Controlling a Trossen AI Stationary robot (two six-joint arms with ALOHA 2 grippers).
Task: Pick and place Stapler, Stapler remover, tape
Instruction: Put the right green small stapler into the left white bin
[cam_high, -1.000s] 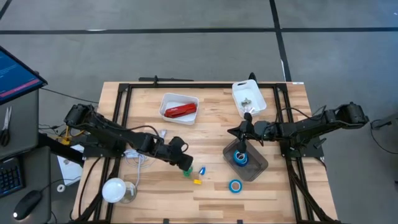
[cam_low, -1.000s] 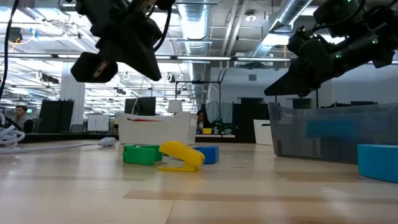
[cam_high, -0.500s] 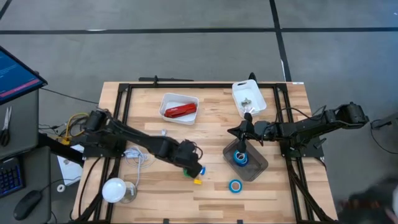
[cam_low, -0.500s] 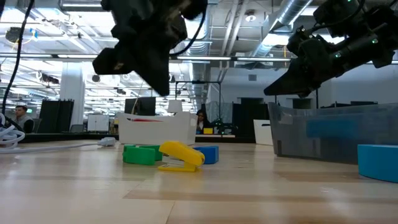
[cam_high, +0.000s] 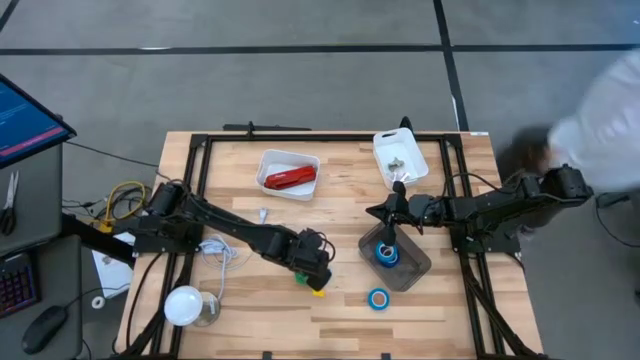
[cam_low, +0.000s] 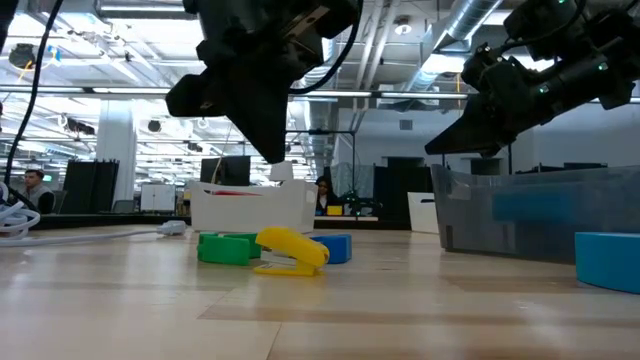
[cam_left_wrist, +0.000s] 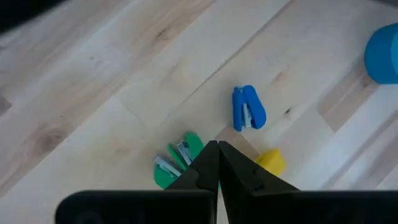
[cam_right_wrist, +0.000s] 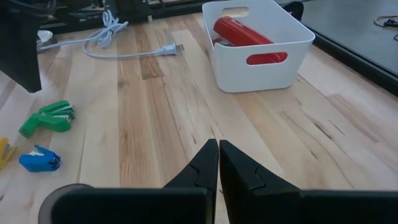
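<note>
Left claw (cam_left_wrist: 217, 163), pressed together, hovers over green (cam_left_wrist: 177, 160), blue (cam_left_wrist: 248, 109) and yellow mini staplers (cam_left_wrist: 270, 162).

The high view looks straight down on the whole table (cam_high: 240, 330). The low view sits at tabletop level, facing the room beyond. Each wrist view looks closely past its own fingers at the boards — the left onto small coloured staplers, which the low and right wrist views share.
</note>
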